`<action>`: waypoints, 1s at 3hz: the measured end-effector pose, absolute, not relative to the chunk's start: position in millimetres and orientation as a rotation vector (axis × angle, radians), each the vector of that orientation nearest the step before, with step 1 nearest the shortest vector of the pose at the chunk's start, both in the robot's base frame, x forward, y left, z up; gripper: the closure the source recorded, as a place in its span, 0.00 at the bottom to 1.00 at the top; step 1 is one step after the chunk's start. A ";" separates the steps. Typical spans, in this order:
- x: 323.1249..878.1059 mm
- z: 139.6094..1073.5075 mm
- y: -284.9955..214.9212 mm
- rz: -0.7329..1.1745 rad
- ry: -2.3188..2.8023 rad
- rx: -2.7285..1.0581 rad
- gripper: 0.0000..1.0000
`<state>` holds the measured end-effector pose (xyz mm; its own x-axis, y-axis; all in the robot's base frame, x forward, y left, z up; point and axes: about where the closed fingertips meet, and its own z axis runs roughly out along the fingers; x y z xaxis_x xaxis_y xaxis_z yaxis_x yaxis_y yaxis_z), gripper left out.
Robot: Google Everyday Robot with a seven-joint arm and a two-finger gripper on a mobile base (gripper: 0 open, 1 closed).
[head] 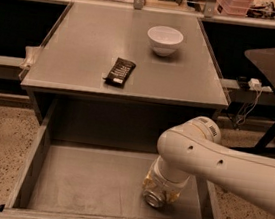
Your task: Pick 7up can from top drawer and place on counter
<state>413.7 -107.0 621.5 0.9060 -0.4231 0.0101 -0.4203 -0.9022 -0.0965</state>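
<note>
Counter point(86, 39): one, a flat grey top; we count two things on it.
Top drawer point(83, 180): one, pulled out below the counter's front edge, grey bottom mostly bare.
Arm point(221, 163): one, white, coming in from the right and bending down into the drawer.
Bowl point(164, 39): one, white, upright, toward the counter's back right.
Snack packet point(120, 72): one, black, lying flat near the counter's middle front, well apart from the bowl.
Gripper point(159, 194): one, down in the drawer's right front corner area; how wide it stands we cannot tell (the wrist covers it).
7up can point(154, 200): one, under the wrist at the drawer's right front.
Can axis: only a round silvery end shows, facing front toward us; the long axis seems to run about level, back under the wrist (the rest is hidden).
</note>
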 end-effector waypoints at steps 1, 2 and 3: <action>420.0 650.4 -99.6 -0.089 0.736 -2.911 0.79; 427.0 690.1 -90.4 -0.085 0.760 -2.821 0.99; 436.5 756.0 -84.6 -0.076 0.753 -2.714 1.00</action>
